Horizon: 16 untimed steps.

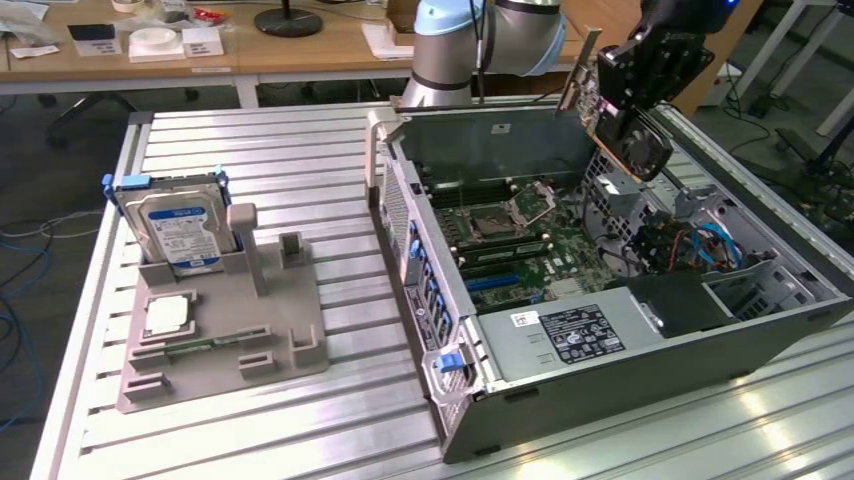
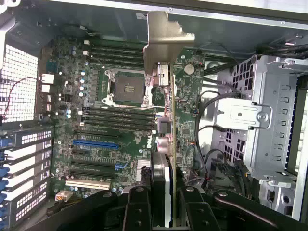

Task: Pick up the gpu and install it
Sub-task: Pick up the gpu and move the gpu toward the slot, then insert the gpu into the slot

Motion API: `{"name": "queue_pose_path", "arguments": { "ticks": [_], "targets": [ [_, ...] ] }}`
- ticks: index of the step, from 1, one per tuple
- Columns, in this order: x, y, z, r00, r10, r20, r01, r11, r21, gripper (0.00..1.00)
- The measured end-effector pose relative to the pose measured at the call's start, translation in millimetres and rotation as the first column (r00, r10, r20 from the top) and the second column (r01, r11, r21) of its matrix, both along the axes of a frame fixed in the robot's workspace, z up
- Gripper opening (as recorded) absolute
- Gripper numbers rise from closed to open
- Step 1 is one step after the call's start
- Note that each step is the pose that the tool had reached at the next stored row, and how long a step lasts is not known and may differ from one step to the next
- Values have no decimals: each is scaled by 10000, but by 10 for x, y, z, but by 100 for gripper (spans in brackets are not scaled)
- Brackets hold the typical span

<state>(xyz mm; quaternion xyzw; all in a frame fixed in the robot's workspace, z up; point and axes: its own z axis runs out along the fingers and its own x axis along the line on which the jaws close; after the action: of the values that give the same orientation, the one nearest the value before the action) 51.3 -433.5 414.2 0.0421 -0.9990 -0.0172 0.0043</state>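
Observation:
My gripper (image 1: pixel 638 95) hangs over the far right of the open computer case (image 1: pixel 601 390) and is shut on the gpu (image 1: pixel 641 145), a dark card with a round fan that hangs tilted above the case interior. In the wrist view the gpu (image 2: pixel 166 144) appears edge-on between my two black fingers (image 2: pixel 137 209), its metal bracket (image 2: pixel 163 38) pointing away from me. It is held in the air above the green motherboard (image 2: pixel 110 154). A blue expansion slot (image 2: pixel 95 144) lies on the board, off to one side of the card.
A grey fixture (image 1: pixel 254 360) on the slatted table at the exterior view's left holds a hard drive (image 1: pixel 180 225), a processor chip (image 1: pixel 164 315) and a memory stick (image 1: pixel 200 345). A metal drive cage (image 2: pixel 269 125), loose cables (image 1: pixel 714 245) and the power supply (image 1: pixel 574 335) crowd the case.

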Motion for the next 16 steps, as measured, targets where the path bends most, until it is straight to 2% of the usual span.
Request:
{"name": "queue_pose_path", "arguments": {
  "ticks": [14, 16],
  "targets": [
    [0, 0, 0, 10000, 4, 0, -4, 10000, 0, 28],
    [1, 0, 0, 9999, 164, 0, -164, 9999, -1, 28]
  ]
}}
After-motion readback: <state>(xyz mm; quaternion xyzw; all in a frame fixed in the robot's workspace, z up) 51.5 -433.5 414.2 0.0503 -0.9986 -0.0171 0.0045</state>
